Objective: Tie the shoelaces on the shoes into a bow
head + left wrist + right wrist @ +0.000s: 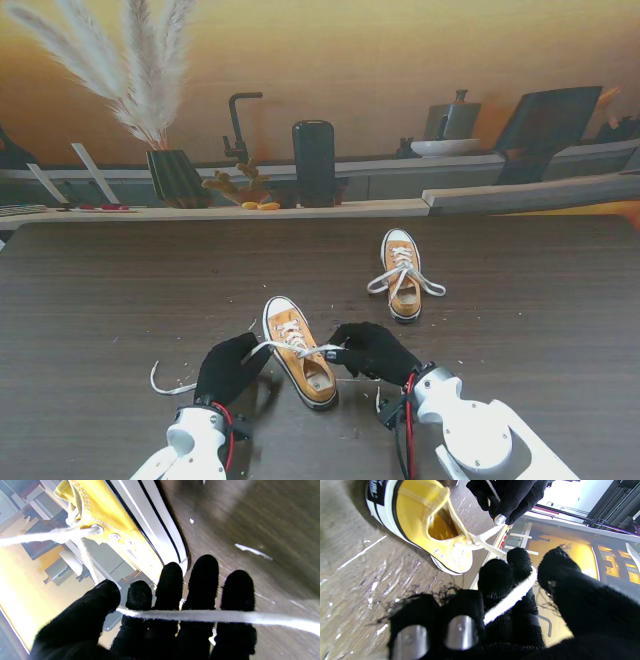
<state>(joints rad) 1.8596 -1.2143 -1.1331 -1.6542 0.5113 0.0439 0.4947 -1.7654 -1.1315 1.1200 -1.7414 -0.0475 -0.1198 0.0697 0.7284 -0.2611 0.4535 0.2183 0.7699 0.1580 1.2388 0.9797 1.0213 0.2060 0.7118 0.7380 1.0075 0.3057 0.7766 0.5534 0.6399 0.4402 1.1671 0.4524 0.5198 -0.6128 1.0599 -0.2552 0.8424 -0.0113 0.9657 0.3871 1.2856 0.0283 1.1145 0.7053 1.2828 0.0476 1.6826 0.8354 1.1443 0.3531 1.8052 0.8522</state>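
Flanking the near yellow sneaker (300, 352) on the dark table (520, 300), our left hand (230, 367) and right hand (372, 351) each pinch a white lace end (262, 347).

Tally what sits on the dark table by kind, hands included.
Yellow shoes: 2, the near shoe and the far shoe.
Black-gloved hands: 2, the left hand and the right hand, each gripping a lace end of the near shoe.
Total: 4.
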